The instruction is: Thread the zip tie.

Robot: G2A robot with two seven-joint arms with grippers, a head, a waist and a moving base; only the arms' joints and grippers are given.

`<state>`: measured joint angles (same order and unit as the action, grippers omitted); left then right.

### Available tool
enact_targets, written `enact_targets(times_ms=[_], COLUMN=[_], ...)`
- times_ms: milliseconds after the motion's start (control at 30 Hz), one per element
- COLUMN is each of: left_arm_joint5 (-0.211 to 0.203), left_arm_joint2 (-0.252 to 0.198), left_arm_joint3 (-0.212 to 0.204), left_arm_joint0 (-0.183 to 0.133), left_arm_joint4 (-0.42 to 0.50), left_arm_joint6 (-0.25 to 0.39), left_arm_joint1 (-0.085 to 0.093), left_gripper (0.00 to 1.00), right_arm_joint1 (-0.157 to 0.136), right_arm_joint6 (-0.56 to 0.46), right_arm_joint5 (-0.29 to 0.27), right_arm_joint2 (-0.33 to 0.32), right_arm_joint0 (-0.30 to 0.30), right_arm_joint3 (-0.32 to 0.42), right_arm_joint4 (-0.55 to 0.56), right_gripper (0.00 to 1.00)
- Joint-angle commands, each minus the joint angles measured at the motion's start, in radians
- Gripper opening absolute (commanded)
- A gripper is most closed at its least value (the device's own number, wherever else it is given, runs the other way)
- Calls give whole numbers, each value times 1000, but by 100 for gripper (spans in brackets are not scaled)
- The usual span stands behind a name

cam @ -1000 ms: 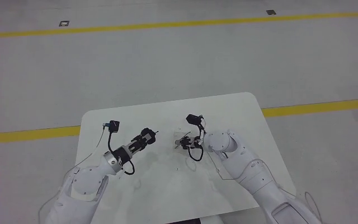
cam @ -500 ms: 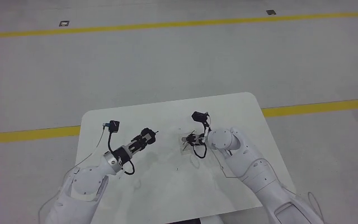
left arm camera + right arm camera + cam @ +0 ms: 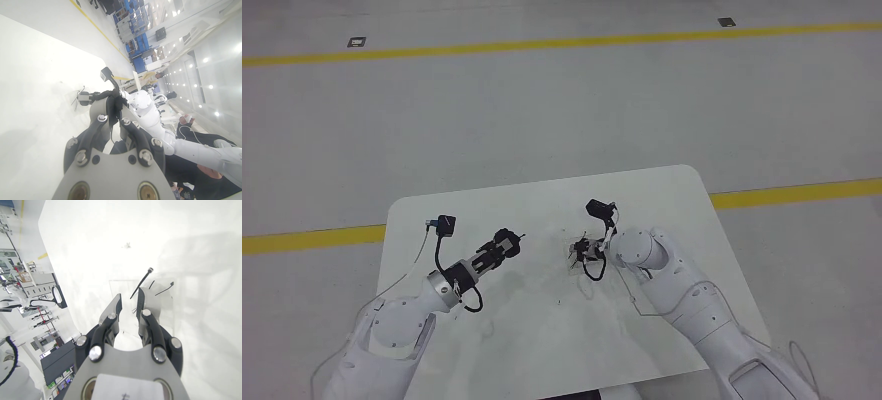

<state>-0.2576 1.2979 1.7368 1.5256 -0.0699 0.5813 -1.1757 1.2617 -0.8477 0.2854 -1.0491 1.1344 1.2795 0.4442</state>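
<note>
Right gripper (image 3: 130, 292): is drawing back slightly toward its own side of the white table (image 3: 662, 200), fingers standing apart, gripping nothing. Black zip tie (image 3: 141, 282): is lying slantwise just beside one fingertip, over a clear tray (image 3: 113, 281), spare ties (image 3: 164, 288) near. Left gripper (image 3: 507, 241): is hovering well apart, unmoved, fingers closed on a black object

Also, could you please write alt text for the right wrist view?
The right gripper, open, hangs over a clear tray of black zip ties on a white table. One zip tie slants close beside one finger.
</note>
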Motion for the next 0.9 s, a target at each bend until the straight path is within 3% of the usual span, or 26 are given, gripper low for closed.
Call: enact_targets(times_ms=[0, 400, 867], left_arm_joint5=[0, 0, 0], left_arm_joint2=[0, 0, 0], left_arm_joint3=[0, 0, 0], left_arm_joint0=[0, 0, 0], left_arm_joint4=[0, 0, 0], left_arm_joint6=[0, 0, 0], left_arm_joint1=[0, 0, 0], left_gripper=[0, 0, 0], right_arm_joint1=[2, 9, 16], right_arm_joint6=[-3, 27, 49], right_arm_joint5=[13, 49, 55], right_arm_joint2=[6, 28, 43], right_arm_joint0=[-8, -16, -18], right_arm_joint3=[-7, -18, -38], right_arm_joint4=[2, 4, 11], right_gripper=[17, 11, 13])
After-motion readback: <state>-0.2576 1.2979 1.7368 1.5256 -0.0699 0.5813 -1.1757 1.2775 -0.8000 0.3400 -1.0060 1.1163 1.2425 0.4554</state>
